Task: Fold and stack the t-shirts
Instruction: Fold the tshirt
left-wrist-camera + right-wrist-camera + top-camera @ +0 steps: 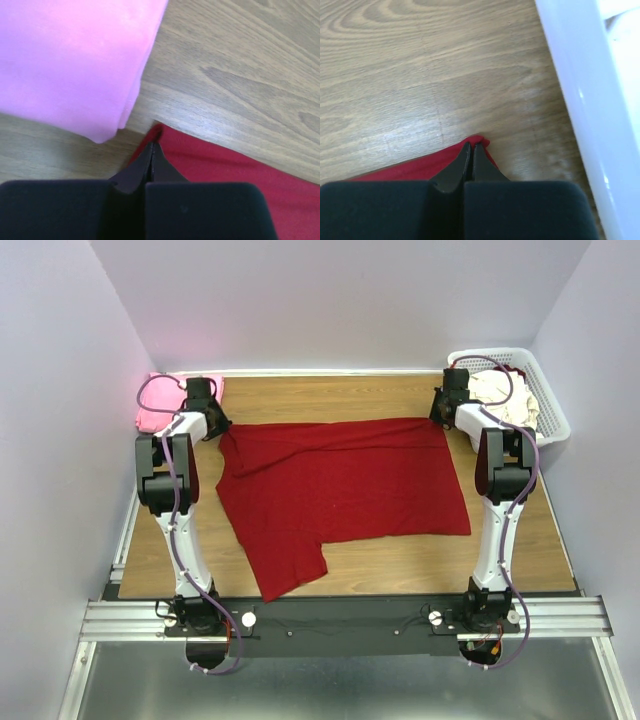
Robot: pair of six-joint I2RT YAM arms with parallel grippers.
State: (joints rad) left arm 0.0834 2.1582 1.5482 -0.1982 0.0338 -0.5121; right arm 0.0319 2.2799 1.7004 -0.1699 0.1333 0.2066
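- Red shirt [340, 485] lies spread flat mid-table [400, 565], with one sleeve toward the arm bases.
- At the far left corner of the red shirt, the left gripper [152, 147] has its jaws pressed together on the cloth; the corner tip shows just past them.
- At the far right corner, the right gripper [471, 147] pinches the cloth the same way.
- Folded pink shirt [75, 60] sits just beside the left corner, apart from it.
- Heaped cream shirts [505, 400] fill the basket [552, 420], far right.
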